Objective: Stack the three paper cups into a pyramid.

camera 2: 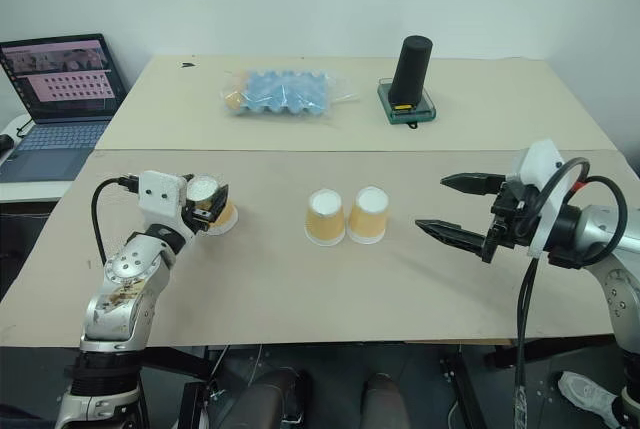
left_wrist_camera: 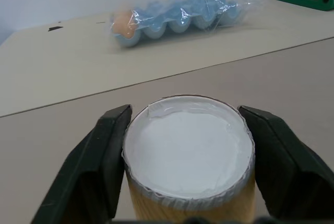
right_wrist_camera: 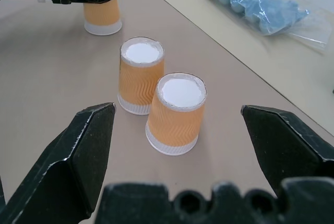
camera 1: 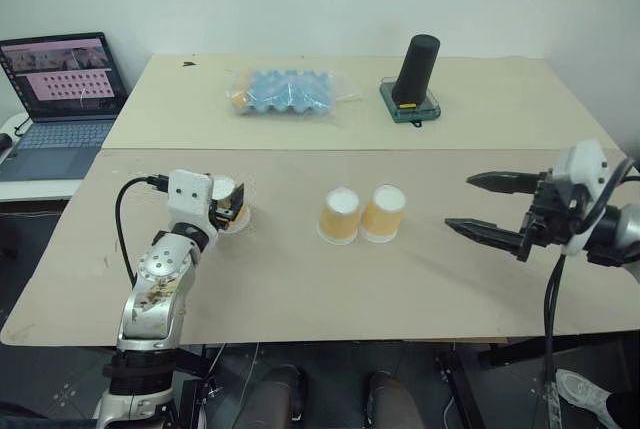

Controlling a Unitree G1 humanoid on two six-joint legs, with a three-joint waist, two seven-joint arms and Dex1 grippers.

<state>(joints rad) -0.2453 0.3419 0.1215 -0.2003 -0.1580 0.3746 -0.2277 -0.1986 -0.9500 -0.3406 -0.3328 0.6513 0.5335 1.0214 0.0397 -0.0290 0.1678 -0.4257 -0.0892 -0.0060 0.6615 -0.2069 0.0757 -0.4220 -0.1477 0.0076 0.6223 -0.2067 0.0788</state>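
Three tan-orange paper cups standing upside down on the tan tabletop (camera 1: 300, 279), white bases up. Two of them side by side and touching near the middle: one cup (camera 1: 340, 215) on the robot's left, the other cup (camera 1: 384, 213) on its right. Third cup (camera 2: 212, 204) well apart from the pair, toward the robot's left, resting on the tabletop and clamped near its upturned base between the two black fingers (left_wrist_camera: 104, 151) of the left end effector (camera 2: 207, 199). From the left wrist camera, fingers pressed against opposite sides of that cup, its white base between them. No pyramid built; all three cups at tabletop level.

Right end effector (camera 1: 487, 206) hanging above the tabletop to the robot's right of the pair, near but not touching, jaws spread wide and holding nothing, fingers pointing toward the two cups.

Farther back: a clear bag of blue egg trays (camera 1: 285, 91) with one orange egg at its end, a tall black cylinder (camera 1: 416, 69) on a green base (camera 1: 408, 107), and an open laptop (camera 1: 60, 99) off the tabletop's left edge.
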